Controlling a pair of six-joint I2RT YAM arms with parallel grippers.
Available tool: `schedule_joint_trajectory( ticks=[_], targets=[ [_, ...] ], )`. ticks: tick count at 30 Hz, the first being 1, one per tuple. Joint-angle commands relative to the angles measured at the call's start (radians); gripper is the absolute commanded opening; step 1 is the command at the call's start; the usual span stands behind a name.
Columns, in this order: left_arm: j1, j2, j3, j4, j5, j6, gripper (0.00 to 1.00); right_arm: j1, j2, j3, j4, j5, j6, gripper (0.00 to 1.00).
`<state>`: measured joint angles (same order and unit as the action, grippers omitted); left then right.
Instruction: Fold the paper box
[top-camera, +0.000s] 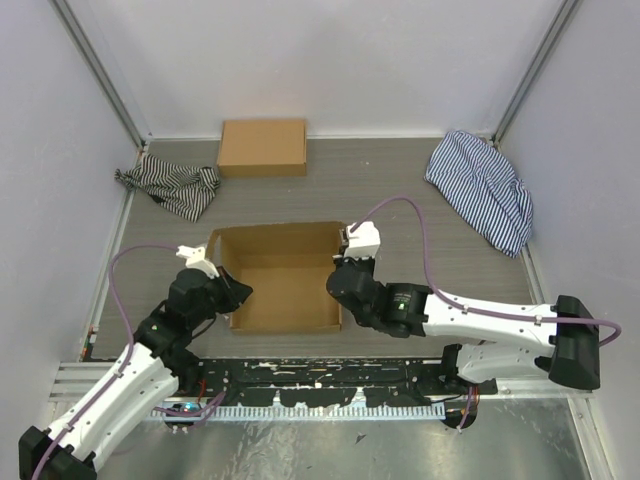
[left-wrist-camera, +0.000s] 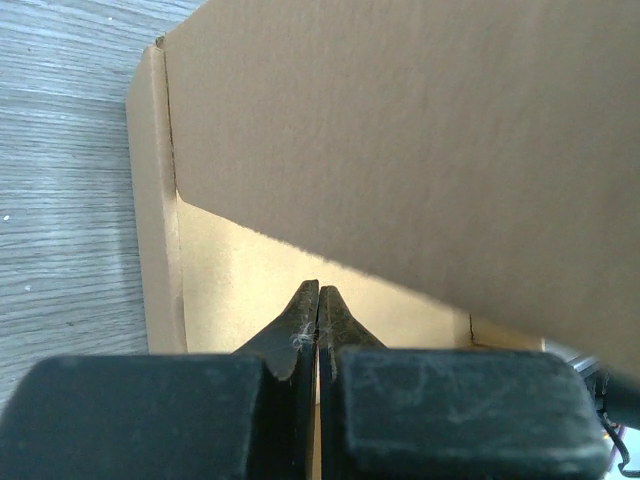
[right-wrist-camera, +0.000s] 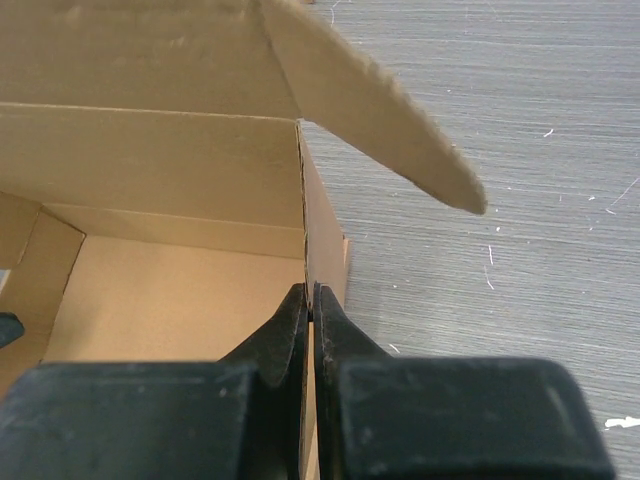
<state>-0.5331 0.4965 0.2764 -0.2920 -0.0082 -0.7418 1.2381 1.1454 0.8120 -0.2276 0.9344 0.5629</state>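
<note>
**Q:** What do the left fingers (left-wrist-camera: 305, 318) hold?
**A:** Nothing; they are pressed together just inside the paper box (left-wrist-camera: 400, 150), near its 9 o'clock wall. A sliver of brown shows between them.

**Q:** And the right fingers (right-wrist-camera: 294, 322)?
**A:** They are likewise narrowed to a slit, pinching the top edge of the 3 o'clock wall. Just beyond them a flap (right-wrist-camera: 380, 120) tilts outward from the far corner, over the worktop (right-wrist-camera: 500, 250).

**Q:** Where does the box lie?
**A:** At the centre of the worktop, between the two arms. Its mouth is open upward, its walls stand upright, and its floor is bare.

**Q:** What surrounds it?
**A:** All of it lies well apart from the paper box. At 12 o'clock, against the back wall, is a second box (top-camera: 262, 147), closed and brown. At 10 o'clock there is a dark striped cloth (top-camera: 170, 187), crumpled just beside that second box. At 2 o'clock there is a blue striped cloth (top-camera: 482, 190), in a heap.
</note>
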Motion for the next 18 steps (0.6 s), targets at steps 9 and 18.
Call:
schedule_joint_trajectory(
  ticks=[9,18],
  targets=[
    [-0.004,-0.016,-0.02,0.025,0.025,-0.008,0.06,0.008,0.056,0.141,-0.182,0.123,0.251,0.01],
    [-0.004,-0.017,-0.031,0.026,0.029,-0.012,0.06,0.009,0.066,0.143,-0.236,0.12,0.408,0.01]
  ],
)
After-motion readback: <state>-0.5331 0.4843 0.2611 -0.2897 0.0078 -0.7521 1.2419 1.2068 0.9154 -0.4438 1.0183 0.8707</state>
